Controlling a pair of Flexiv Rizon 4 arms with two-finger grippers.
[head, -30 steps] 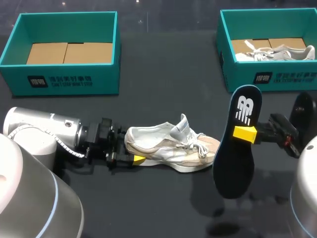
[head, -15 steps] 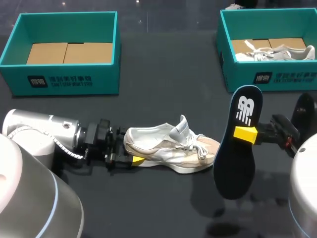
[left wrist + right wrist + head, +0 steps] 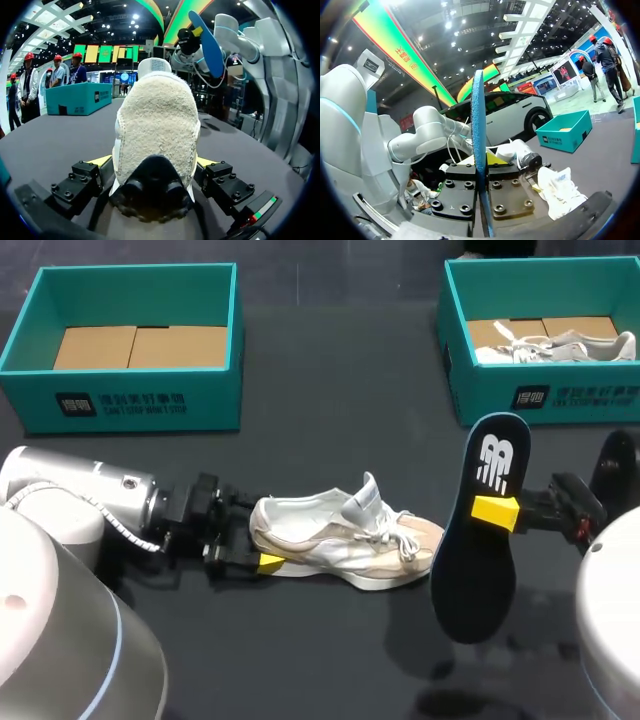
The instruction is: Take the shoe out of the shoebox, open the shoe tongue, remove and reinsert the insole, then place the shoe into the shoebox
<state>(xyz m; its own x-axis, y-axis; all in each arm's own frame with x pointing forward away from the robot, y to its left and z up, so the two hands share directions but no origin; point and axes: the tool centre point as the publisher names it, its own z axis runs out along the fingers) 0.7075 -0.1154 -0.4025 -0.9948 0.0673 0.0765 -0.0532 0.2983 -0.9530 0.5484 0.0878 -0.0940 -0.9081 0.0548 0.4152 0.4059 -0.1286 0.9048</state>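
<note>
A white and beige shoe (image 3: 345, 538) stands on its sole on the dark table, heel toward my left arm. My left gripper (image 3: 258, 542) stands open around the heel (image 3: 156, 130), one yellow fingertip (image 3: 100, 160) on each side of it with small gaps. My right gripper (image 3: 497, 510) is shut on the dark blue insole (image 3: 480, 535) and holds it upright in the air to the right of the shoe's toe. In the right wrist view the insole (image 3: 479, 115) stands edge-on between the fingers (image 3: 507, 192), with the shoe (image 3: 555, 186) beyond it.
A teal shoebox (image 3: 30, 310) with only a cardboard bottom stands at the back left. A second teal shoebox (image 3: 455, 350) at the back right holds another white shoe (image 3: 560, 345). My left arm (image 3: 427, 136) shows beyond the insole in the right wrist view.
My left gripper has drawn back a little to the left and its fingers have spread off the heel. The shoe, the right arm and the insole have stayed in place.
</note>
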